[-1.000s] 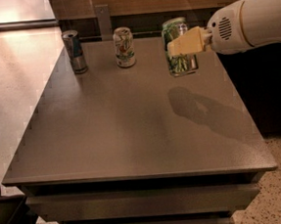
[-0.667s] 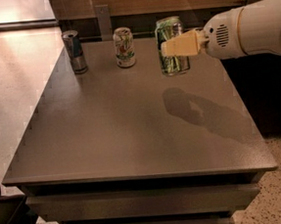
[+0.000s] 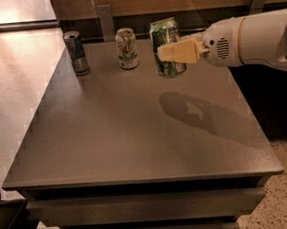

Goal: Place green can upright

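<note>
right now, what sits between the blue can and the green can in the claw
The white can stands upright between the blue can and the green can gripped by the claw, camera view.

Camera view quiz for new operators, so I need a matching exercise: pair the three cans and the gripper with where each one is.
1. green can
2. white can
3. blue-and-silver can
4. gripper

A. standing near the table's far-left corner
B. reaching in from the right, closed on a can
C. held off the tabletop
D. standing at the far edge, between the other two cans

Pairs: 1-C; 2-D; 3-A; 4-B
</note>
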{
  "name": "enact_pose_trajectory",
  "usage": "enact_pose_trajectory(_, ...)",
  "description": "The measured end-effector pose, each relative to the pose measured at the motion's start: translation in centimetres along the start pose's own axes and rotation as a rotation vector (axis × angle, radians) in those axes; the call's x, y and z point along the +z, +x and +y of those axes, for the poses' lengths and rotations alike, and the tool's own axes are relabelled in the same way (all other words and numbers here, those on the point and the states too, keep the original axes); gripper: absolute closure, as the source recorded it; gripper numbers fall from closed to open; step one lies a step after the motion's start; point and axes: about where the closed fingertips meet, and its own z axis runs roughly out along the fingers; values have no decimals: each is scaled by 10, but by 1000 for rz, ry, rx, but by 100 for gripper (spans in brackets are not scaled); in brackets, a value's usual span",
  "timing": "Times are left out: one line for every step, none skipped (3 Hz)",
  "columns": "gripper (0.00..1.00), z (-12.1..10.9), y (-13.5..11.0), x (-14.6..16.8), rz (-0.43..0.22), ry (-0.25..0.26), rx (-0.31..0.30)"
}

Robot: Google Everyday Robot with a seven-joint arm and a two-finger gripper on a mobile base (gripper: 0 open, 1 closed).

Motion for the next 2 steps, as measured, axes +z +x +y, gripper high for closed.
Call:
enact_pose_trajectory(100,-3,1,6,4,-33,-36)
enact_pose_trajectory(100,-3,1,6,5,-36,-37)
